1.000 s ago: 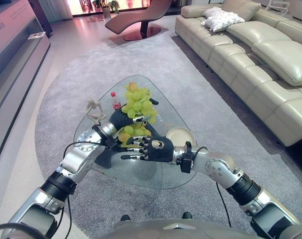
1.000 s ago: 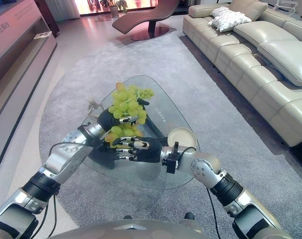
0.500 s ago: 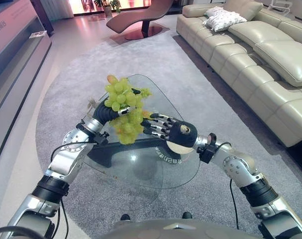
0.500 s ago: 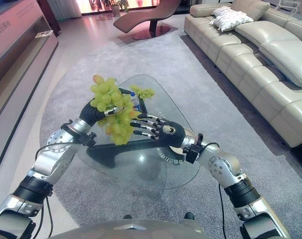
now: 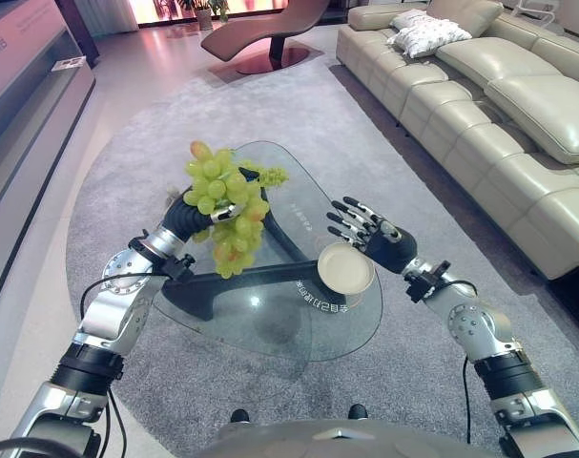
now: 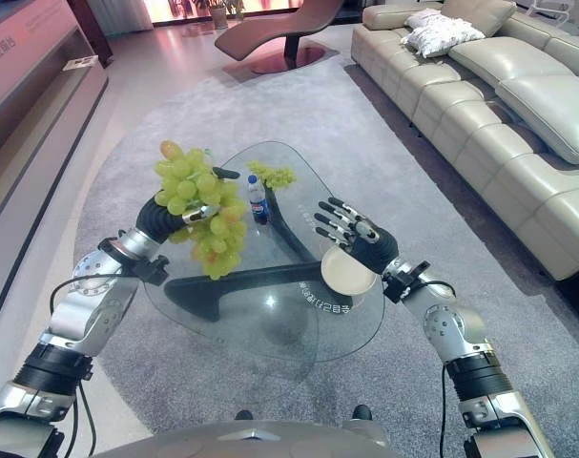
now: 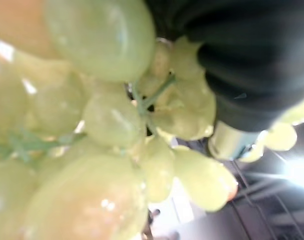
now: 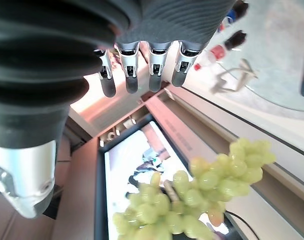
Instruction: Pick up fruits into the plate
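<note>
The left hand (image 5: 196, 216), curled round the grapes (image 5: 224, 206), holds them lifted well left of the plate (image 5: 345, 268), seemingly to carry them over, while the right hand (image 5: 377, 232) hovers spread and empty just beyond it.

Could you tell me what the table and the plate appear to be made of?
Table: clear glass, glossy, since the rug and its dark base show through it. Plate: smooth, cream, matte; possibly ceramic or plastic, the look leaves it open.

White print shows on the glass table (image 5: 313, 320); its characters are too small to read.
</note>
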Robot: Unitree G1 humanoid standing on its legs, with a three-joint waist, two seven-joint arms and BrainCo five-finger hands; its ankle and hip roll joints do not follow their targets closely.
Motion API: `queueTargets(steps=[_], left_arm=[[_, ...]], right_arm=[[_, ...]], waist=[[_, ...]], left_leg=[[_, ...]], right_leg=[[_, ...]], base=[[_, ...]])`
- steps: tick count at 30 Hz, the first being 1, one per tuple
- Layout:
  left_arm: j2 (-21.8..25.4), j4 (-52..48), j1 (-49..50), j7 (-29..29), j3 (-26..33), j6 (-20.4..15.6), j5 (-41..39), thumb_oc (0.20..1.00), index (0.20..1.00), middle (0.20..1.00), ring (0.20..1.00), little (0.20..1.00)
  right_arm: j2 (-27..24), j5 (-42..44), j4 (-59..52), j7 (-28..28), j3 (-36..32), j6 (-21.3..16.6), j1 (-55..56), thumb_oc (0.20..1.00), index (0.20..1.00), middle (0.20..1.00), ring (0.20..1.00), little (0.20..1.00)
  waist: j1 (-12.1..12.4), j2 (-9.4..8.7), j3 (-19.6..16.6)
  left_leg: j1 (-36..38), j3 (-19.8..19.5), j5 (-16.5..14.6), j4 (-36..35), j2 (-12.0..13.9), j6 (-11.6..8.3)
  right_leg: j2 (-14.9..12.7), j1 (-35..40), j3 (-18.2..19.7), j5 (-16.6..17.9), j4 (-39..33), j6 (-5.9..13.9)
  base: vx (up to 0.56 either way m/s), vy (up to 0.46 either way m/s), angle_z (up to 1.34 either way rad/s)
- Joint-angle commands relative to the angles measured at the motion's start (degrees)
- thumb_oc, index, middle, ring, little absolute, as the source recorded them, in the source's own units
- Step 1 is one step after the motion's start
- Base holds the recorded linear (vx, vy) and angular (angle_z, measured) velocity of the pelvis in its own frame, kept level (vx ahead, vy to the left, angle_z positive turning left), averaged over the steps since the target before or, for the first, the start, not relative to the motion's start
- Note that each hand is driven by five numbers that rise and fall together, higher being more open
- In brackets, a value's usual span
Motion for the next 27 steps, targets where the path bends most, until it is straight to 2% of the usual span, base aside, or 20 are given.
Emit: queueTargets(steps=[1,13,27], left_arm=[[0.2,-3.7,-9.7,-1.4,-2.5,-2.2,-5.7,0.2,0.2,0.2,0.2,0.2],[-3.4,-6.2,-15.6,-5.0,-10.4,1.3,-10.6,0.2,0.2,0.2,0.2,0.2],[-6.3,-5.0,-17.9,-4.3,-14.8,2.7,-10.3,0.2,0.2,0.2,0.2,0.2]], right_arm=[[2.0,0.6,0.5,-0.7,2.6,-1.2,-8.2,1.0,1.0,1.0,1.0,1.0],[6.5,3.2,-0.6,-1.8,10.9,4.2,-13.5,1.0,1.0,1.0,1.0,1.0],[8.9,2.7,-0.2,-3.0,15.9,6.8,-15.8,1.0,1.0,1.0,1.0,1.0]], waist=[[0.2,-1.4,0.1],[0.5,-1.48,-0.4],[0.3,-1.68,-0.9]], left_leg=[[-0.6,-0.6,-8.3,2.9,-1.8,1.15],[-0.1,-1.0,-8.4,2.5,-2.1,1.44],[0.3,-0.5,-8.1,2.1,-2.1,1.67]], right_leg=[[-0.8,2.7,-3.6,-8.0,3.9,0.27],[-0.7,3.2,-3.2,-7.7,3.5,0.3],[-0.7,3.2,-2.8,-7.2,3.4,0.34]], base=[[0.0,0.0,0.0],[0.0,0.0,0.0],[0.0,0.0,0.0]])
